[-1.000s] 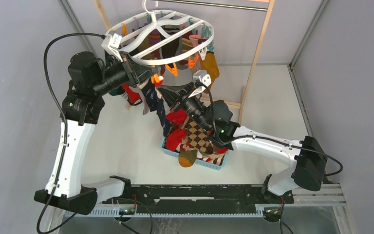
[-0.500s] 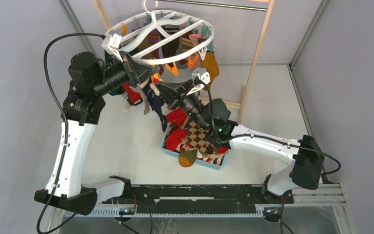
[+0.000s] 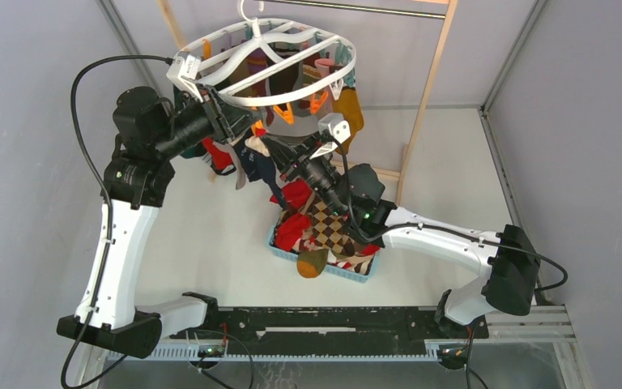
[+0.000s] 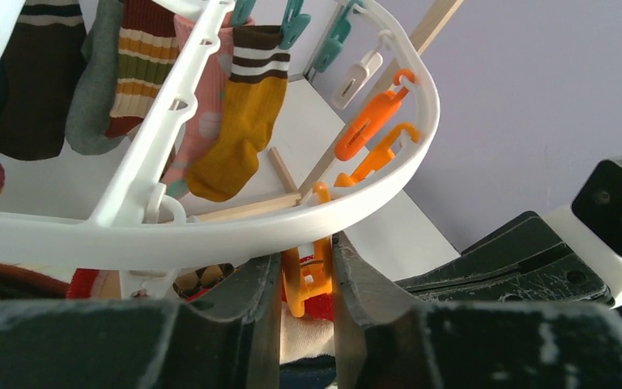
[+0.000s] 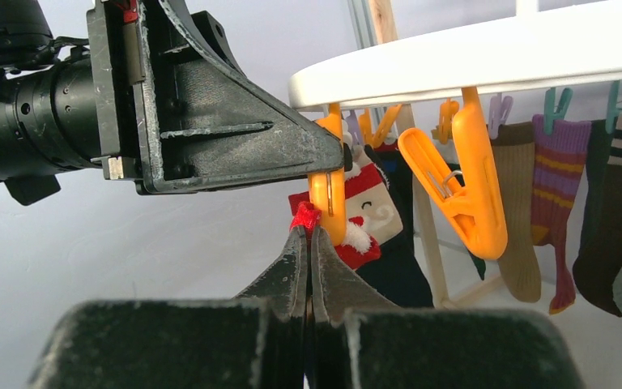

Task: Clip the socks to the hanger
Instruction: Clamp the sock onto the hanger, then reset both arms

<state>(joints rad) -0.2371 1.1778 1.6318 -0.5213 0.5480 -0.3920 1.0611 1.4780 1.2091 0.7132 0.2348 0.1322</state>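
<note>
The hanger (image 3: 285,99) is a white oval ring with teal and orange clips, several socks dangling from it. Under its near rim (image 4: 210,235), my left gripper (image 4: 306,261) has its jaws on both sides of an orange clip (image 4: 308,279). The same clip (image 5: 330,203) holds the edge of a red-and-white Santa sock (image 5: 368,207). My right gripper (image 5: 308,231) is shut on that sock's red cuff just below the clip. From above, the left gripper (image 3: 243,126) and the right gripper (image 3: 266,144) meet beneath the ring.
A blue basket (image 3: 348,274) below the hanger holds more socks, among them an argyle one (image 3: 328,227). Light wooden frame poles (image 3: 425,97) stand behind. A free orange clip (image 5: 457,194) hangs right of the held one. A mustard sock (image 4: 239,138) hangs at the far side.
The left jaws have spread a little around the orange clip. The right gripper has edged up and left with the sock, closer under the ring.
</note>
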